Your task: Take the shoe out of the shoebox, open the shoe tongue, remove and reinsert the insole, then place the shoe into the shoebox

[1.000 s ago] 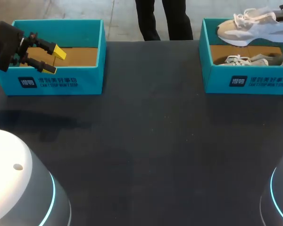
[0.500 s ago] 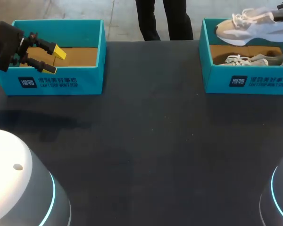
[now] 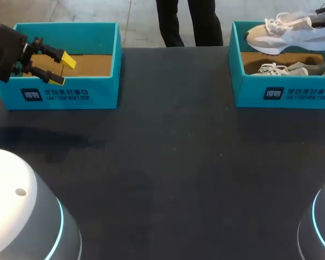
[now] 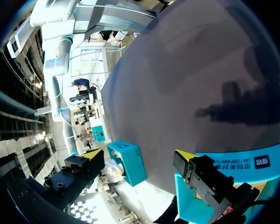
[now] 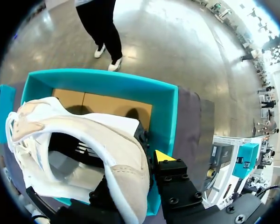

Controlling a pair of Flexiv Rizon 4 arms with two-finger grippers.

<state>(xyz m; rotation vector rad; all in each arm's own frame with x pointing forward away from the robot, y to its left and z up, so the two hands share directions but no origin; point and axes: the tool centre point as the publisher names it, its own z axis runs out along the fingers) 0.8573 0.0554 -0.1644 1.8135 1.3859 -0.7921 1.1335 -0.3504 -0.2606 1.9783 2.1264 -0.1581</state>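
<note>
Right claw [image 5: 147,163] clamps the shoe [image 3: 284,32] above its shoebox [image 3: 284,93]; left claw [image 3: 62,69] hangs spread over another box [image 3: 70,95].

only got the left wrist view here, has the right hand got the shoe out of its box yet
observer: yes, the right hand grips a pale shoe by the heel, raised above the right box.
operator: anything left in that box
observer: a second shoe lies on its floor.
operator: and my left hand
observer: the left hand hangs open over the left box, where only a bare cardboard floor shows.
</note>
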